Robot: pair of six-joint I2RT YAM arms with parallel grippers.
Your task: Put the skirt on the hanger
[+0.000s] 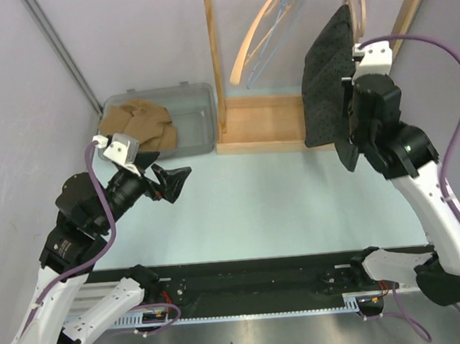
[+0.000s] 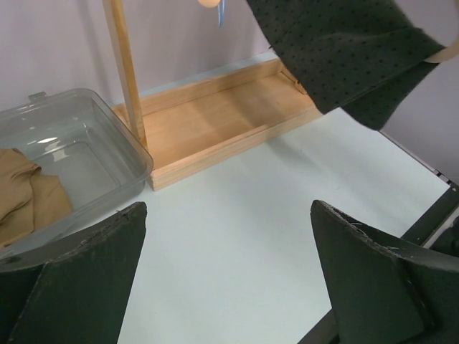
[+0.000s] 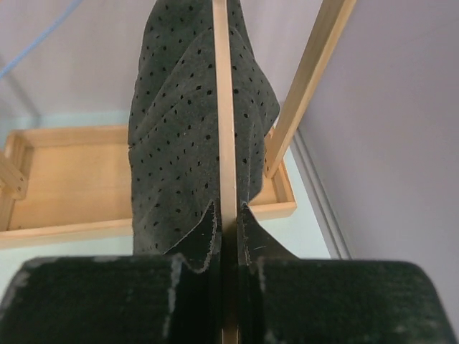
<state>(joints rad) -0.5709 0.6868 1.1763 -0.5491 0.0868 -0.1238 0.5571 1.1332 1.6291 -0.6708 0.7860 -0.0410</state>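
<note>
Right end effector (image 3: 228, 212) pinches hanger (image 3: 224, 107) edge; skirt (image 3: 179, 143) draped.

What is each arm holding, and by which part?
Right fingers pinch the hanger by its thin wooden bar, the skirt draped over it. Left fingers are open, holding nothing.

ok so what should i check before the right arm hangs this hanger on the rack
1. right gripper shut on the wooden hanger: ok
2. dotted skirt draped over that hanger: ok
3. skirt fastened so it will not slip off: cannot tell
4. left gripper open, empty, apart from the skirt: ok
5. free spot on the rail of the wooden rack: cannot tell, the rail is cut off at the top of the overhead view
</note>
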